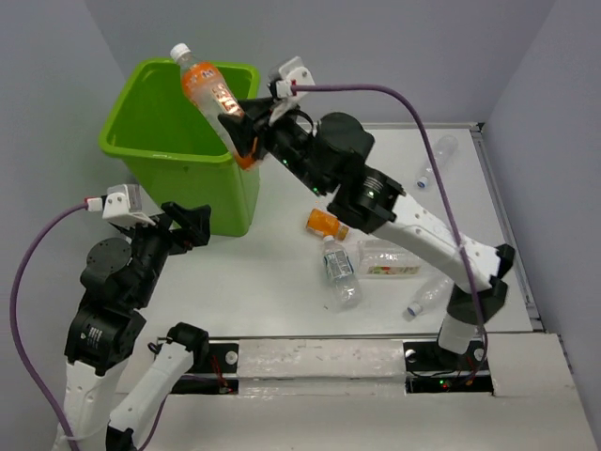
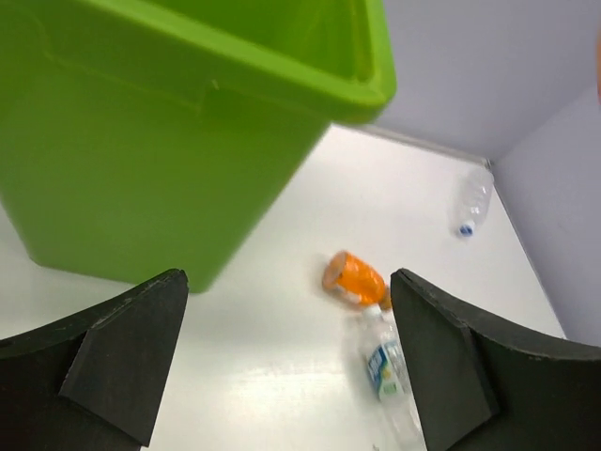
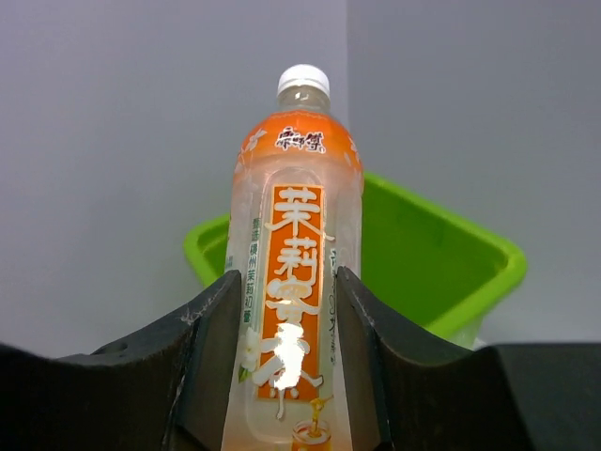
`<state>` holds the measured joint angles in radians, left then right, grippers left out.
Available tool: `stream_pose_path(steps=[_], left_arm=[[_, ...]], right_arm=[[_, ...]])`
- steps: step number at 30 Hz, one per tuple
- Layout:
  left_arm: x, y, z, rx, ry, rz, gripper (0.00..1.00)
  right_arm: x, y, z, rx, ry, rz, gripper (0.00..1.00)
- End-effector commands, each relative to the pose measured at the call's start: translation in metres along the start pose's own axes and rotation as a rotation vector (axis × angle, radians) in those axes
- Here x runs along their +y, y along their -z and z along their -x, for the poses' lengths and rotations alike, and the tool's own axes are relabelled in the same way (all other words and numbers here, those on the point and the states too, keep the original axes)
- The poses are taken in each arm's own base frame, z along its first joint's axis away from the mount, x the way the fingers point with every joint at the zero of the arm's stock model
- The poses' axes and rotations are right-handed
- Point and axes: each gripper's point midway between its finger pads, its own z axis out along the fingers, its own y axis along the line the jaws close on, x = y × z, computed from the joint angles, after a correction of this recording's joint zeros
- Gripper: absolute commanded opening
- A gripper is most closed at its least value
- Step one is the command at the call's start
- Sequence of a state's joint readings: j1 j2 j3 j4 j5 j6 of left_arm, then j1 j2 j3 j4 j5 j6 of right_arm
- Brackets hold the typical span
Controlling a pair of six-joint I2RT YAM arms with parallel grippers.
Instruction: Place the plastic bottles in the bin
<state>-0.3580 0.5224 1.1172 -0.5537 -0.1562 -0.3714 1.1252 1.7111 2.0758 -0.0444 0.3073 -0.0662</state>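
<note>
My right gripper is clamped on the orange-labelled bottle, holding it tilted above the bin at the bench's far left corner. My left gripper hangs with its fingers apart beside the bin's near wall. Other bottles lie mid-bench and toward the right edge.

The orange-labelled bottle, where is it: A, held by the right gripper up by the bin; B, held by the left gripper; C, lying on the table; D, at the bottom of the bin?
A: the right gripper grips the orange-labelled bottle, raised by the bin's rim; the left gripper is open, empty.
</note>
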Motion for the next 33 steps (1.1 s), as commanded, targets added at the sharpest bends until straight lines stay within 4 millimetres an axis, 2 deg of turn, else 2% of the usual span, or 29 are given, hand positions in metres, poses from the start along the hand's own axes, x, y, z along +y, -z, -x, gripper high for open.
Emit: stream_pose_path(steps=[1,2,3,4,5,6,8,9,10,11,12,14,15,16,17,18,19,20,21,22,23,24,25,27,28,30,31,32,33], left_arm=[[-0.029,0.004,-0.057,0.201,0.078,-0.195,0.99],[-0.033,0.005,-0.064,0.222,0.093,-0.228,0.99],[-0.040,0.006,-0.084,0.291,0.112,-0.285,0.99],[-0.045,0.006,-0.095,0.326,0.132,-0.318,0.99],[-0.049,0.006,-0.106,0.365,0.152,-0.349,0.99],[-0.055,0.005,-0.128,0.447,0.184,-0.398,0.99],[-0.056,0.004,-0.146,0.509,0.205,-0.419,0.99],[-0.058,0.006,-0.154,0.539,0.221,-0.431,0.99],[-0.057,0.007,-0.167,0.576,0.228,-0.430,0.99],[-0.058,0.007,-0.170,0.583,0.235,-0.436,0.99],[-0.061,0.007,-0.174,0.597,0.259,-0.435,0.99],[-0.070,0.009,-0.187,0.631,0.280,-0.463,0.99],[-0.070,0.005,-0.190,0.621,0.288,-0.439,0.99],[-0.073,0.005,-0.198,0.633,0.294,-0.433,0.99],[-0.088,0.013,-0.207,0.673,0.312,-0.468,0.99],[-0.086,0.007,-0.218,0.671,0.314,-0.420,0.99],[-0.091,0.007,-0.232,0.710,0.343,-0.393,0.99],[-0.109,0.017,-0.241,0.737,0.344,-0.447,0.99],[-0.110,0.012,-0.250,0.728,0.349,-0.407,0.99],[-0.115,0.008,-0.268,0.753,0.366,-0.373,0.99],[-0.119,0.008,-0.275,0.756,0.364,-0.364,0.99],[-0.118,0.000,-0.280,0.719,0.352,-0.315,0.99],[-0.124,0.000,-0.294,0.740,0.341,-0.294,0.99],[-0.122,-0.006,-0.308,0.735,0.322,-0.229,0.99],[-0.124,-0.016,-0.314,0.701,0.312,-0.190,0.99],[-0.129,-0.028,-0.314,0.644,0.342,-0.156,0.99],[-0.128,-0.033,-0.323,0.641,0.328,-0.132,0.99],[-0.131,-0.038,-0.323,0.623,0.342,-0.129,0.99],[-0.137,-0.044,-0.322,0.608,0.347,-0.129,0.99]], right_arm=[[-0.023,-0.071,-0.011,-0.084,0.024,-0.010,0.20],[-0.025,-0.074,0.025,-0.182,0.002,-0.008,0.20],[-0.025,-0.082,0.023,-0.202,-0.025,0.001,0.20],[-0.029,-0.102,-0.003,-0.207,-0.037,0.007,0.17],[-0.023,-0.104,0.005,-0.257,-0.056,0.038,0.15],[-0.019,-0.111,0.006,-0.333,-0.087,0.086,0.14],[-0.011,-0.117,-0.009,-0.357,-0.090,0.124,0.20],[-0.014,-0.121,-0.016,-0.356,-0.083,0.129,0.34],[-0.014,-0.119,-0.002,-0.388,-0.084,0.133,0.42],[-0.012,-0.123,-0.011,-0.379,-0.088,0.138,0.50],[-0.015,-0.122,-0.008,-0.381,-0.090,0.149,0.66],[-0.021,-0.119,-0.006,-0.369,-0.097,0.144,0.77],[-0.021,-0.117,-0.005,-0.360,-0.096,0.142,0.87],[-0.021,-0.115,-0.003,-0.346,-0.089,0.142,0.89],[-0.022,-0.114,-0.014,-0.297,-0.080,0.139,0.90],[-0.024,-0.100,0.014,-0.319,-0.077,0.135,0.91],[-0.026,-0.092,0.021,-0.312,-0.076,0.133,0.91],[-0.028,-0.090,-0.008,-0.231,-0.068,0.120,0.91],[-0.031,-0.080,-0.009,-0.207,-0.065,0.113,0.89],[-0.041,-0.054,-0.011,-0.158,-0.051,0.095,0.86],[-0.042,-0.032,0.037,-0.232,-0.055,0.098,0.83],[-0.046,-0.020,-0.017,-0.104,-0.048,0.087,0.79],[-0.066,0.017,0.017,-0.131,-0.063,0.056,0.78],[-0.076,0.052,-0.002,-0.046,-0.108,0.057,0.77],[-0.074,0.087,-0.018,0.012,-0.130,0.073,0.77],[-0.087,0.118,-0.031,0.044,-0.158,0.009,0.79],[-0.093,0.134,-0.065,0.115,-0.176,-0.025,0.79],[-0.097,0.154,-0.054,0.086,-0.194,-0.046,0.80],[-0.106,0.163,-0.061,0.098,-0.206,-0.097,0.80]])
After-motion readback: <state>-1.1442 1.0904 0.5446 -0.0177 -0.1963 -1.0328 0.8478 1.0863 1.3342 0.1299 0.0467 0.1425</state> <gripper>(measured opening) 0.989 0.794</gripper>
